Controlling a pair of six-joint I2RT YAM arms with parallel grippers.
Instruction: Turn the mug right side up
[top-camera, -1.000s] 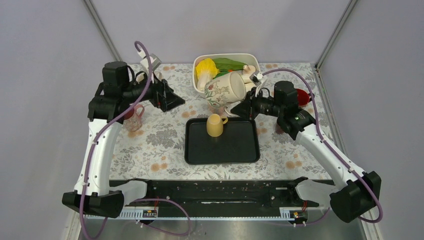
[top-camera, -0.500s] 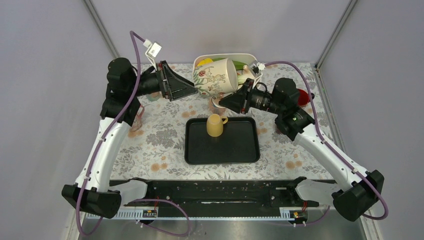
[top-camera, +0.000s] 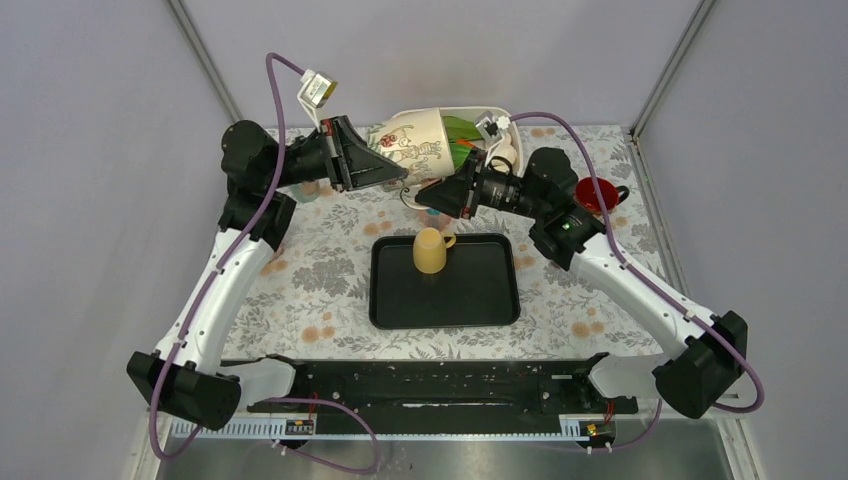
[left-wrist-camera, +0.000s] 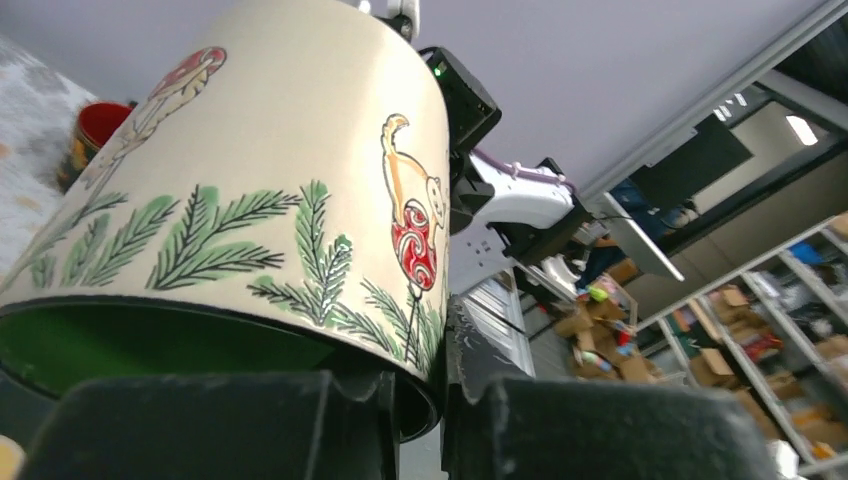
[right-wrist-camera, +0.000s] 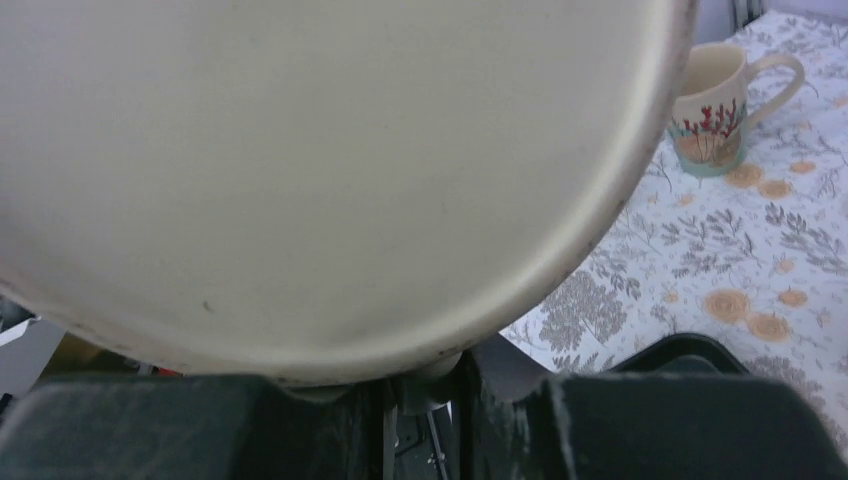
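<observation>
Your large painted mug (top-camera: 415, 146) hangs in the air on its side, above the far part of the surface (top-camera: 300, 290) and just in front of the white bin (top-camera: 506, 118). The left gripper (top-camera: 391, 173) has its jaws clamped on the mug's rim. The right gripper (top-camera: 436, 194) has its jaws pinched narrow on the mug's handle. Below, a yellow cup (top-camera: 430, 251) sits on the black tray (top-camera: 470, 300).

Shows the cream underside of the mug (right-wrist-camera: 320, 170) up close, blocking most else. Shows the right gripper (right-wrist-camera: 420, 400) dark and blurred beneath, closed on a cream part. Catches a small flowered cup (right-wrist-camera: 712, 110) upright near an edge of the floral tablecloth (right-wrist-camera: 740, 260), and one corner of a black tray (right-wrist-camera: 700, 355).
</observation>
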